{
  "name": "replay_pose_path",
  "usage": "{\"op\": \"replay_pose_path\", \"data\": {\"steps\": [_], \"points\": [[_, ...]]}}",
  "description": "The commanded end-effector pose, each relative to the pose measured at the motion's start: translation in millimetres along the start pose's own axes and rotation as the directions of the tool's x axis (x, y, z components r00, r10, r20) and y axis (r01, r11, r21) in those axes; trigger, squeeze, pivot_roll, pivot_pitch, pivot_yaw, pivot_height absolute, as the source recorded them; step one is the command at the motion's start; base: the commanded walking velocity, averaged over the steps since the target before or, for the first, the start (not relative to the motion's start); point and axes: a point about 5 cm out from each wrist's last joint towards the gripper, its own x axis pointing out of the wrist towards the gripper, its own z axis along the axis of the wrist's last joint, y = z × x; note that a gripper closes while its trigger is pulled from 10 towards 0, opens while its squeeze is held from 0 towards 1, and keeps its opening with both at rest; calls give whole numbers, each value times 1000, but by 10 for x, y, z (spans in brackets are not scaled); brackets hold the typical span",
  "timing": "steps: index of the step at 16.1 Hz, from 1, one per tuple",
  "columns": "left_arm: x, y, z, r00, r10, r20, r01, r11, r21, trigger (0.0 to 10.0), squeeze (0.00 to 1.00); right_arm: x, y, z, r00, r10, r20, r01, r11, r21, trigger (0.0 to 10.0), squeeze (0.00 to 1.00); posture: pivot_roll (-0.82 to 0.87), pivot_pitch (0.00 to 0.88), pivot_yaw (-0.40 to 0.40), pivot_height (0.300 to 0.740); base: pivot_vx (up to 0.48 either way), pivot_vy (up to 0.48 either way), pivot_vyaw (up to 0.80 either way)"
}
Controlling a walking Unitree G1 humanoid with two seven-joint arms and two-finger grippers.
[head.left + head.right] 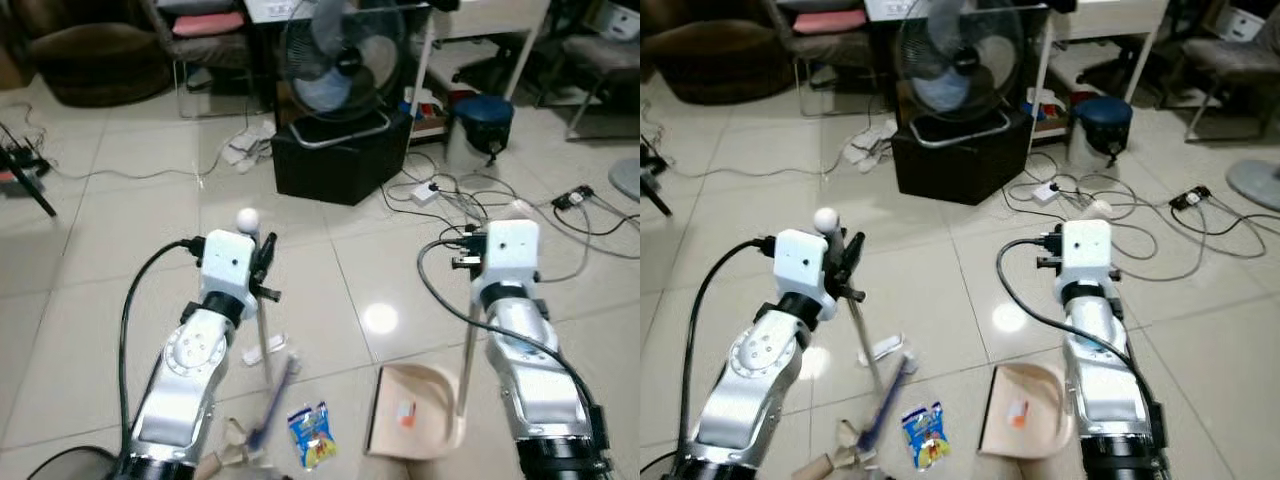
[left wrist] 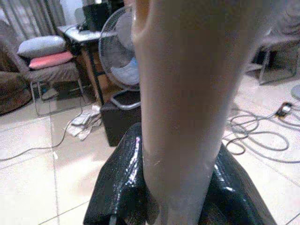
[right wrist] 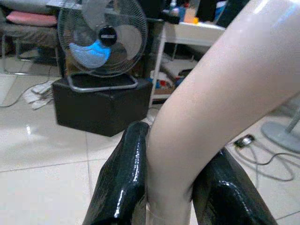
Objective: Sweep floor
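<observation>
Left gripper fingers pinch the broom handle, shaft near upright, head low. Right gripper fingers clamp the dustpan handle; dustpan on the floor.

1. It looked like a lived-in home room, with glossy pale floor tiles.
2. A fan stood among loose cables.
3. Cushioned chairs lined the back.
</observation>
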Motion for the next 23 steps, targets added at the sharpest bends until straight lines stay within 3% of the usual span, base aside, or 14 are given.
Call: {"op": "replay_pose_path", "data": {"steps": [1,5,7,11,14,15,19,23], "points": [[16,32,70,1000,5,31,-6,1000,30,10000,0,8,14,80,998,16,57,-17,1000,18,10000,0,-6,79,50,740,349,0,0],[108,25,-67,999,19,-38,-19,1000,6,10000,0,46,1,-34,998,18,57,-16,999,-37,10000,0,-8,107,71,740,84,0,0],[109,36,-120,1000,7,-29,-6,999,39,10000,0,89,-21,-96,999,-4,32,5,1000,-22,10000,0,-8,142,79,740,0,0,0],[126,121,-212,994,99,-46,-99,995,-6,10000,0,170,-88,-146,997,-14,70,18,998,-62,10000,0,9,221,93,740,0,0,0],[161,120,-234,991,134,-28,-134,991,5,10000,0,255,-111,-117,992,10,128,13,985,-175,10000,0,13,294,103,740,0,0,0],[178,128,-253,985,170,-24,-171,985,-20,10000,0,300,-77,-86,986,41,164,-3,974,-226,10000,0,15,315,101,740,0,0,0],[205,96,-245,976,217,10,-216,976,-36,10000,0,334,116,-47,951,169,258,-112,969,-220,10000,0,50,359,85,740,0,0,0],[202,9,-285,974,228,11,-227,973,-32,10000,0,244,585,-171,915,316,251,-281,945,-169,10000,0,62,376,91,740,0,0,0]]}}
